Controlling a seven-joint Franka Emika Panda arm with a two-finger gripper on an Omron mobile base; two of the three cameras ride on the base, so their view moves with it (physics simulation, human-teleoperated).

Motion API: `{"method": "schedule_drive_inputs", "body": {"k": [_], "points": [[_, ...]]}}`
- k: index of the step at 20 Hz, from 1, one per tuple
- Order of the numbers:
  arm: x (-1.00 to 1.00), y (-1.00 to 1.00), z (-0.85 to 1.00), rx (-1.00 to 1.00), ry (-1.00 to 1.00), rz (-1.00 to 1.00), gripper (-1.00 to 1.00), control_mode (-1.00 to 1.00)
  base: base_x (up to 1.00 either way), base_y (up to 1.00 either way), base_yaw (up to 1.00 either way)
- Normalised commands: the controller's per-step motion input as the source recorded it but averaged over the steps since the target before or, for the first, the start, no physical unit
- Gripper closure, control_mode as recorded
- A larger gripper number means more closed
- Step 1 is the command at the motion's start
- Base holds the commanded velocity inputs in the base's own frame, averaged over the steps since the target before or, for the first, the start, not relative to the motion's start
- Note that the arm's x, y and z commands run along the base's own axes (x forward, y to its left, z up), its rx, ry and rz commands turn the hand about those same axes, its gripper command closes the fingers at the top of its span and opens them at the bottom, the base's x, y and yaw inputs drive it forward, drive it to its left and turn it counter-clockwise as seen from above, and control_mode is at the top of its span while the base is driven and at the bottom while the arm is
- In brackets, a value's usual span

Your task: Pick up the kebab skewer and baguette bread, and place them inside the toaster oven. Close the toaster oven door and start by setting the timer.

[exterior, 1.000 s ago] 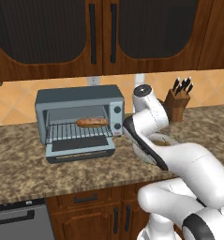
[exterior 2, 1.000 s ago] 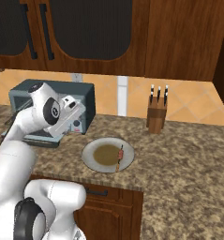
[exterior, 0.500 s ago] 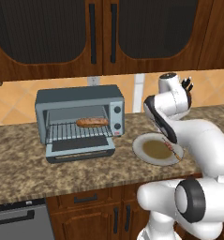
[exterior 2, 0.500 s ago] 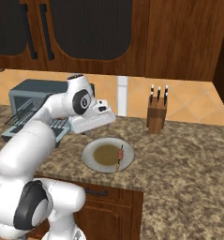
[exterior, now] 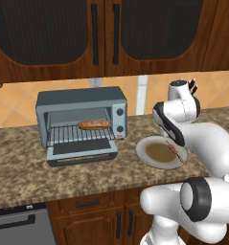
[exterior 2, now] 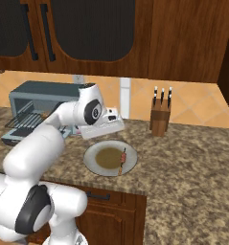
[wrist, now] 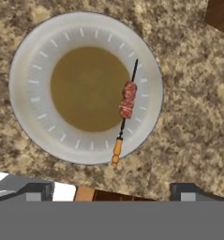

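Toaster oven (exterior: 82, 122) sits on the counter (exterior: 20, 167), its door (exterior: 82, 152) dropped flat, the baguette bread (exterior: 94, 125) on its rack. Beside it, a plate (wrist: 36, 117) carries the kebab skewer (wrist: 126, 105) at its rim. Above hangs the tool (wrist: 111, 192), released and empty.

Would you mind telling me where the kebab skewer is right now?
The kebab skewer lies on the grey plate, along its rim on the knife-block side, right of the toaster oven.
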Motion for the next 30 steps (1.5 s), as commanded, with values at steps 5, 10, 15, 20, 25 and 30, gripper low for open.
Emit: {"method": "schedule_drive_inputs", "body": {"k": [5,10,15,20,25,30], "points": [[0.09,-0.27,-0.38,0.11,-0.12,-0.03,-1.0,-1.0,0.0,0.0,0.0],[0.32,-0.31,-0.38,0.15,-0.1,-0.05,-1.0,-1.0,0.0,0.0,0.0],[0.34,-0.11,-0.36,0.14,-0.04,-0.08,-1.0,-1.0,0.0,0.0,0.0],[0.14,-0.15,-0.2,0.05,0.02,-0.03,-1.0,-1.0,0.0,0.0,0.0],[0.11,-0.02,-0.25,0.0,0.09,0.0,-1.0,-1.0,0.0,0.0,0.0],[0.14,-0.01,-0.39,0.0,0.06,0.0,-1.0,-1.0,0.0,0.0,0.0]]}}
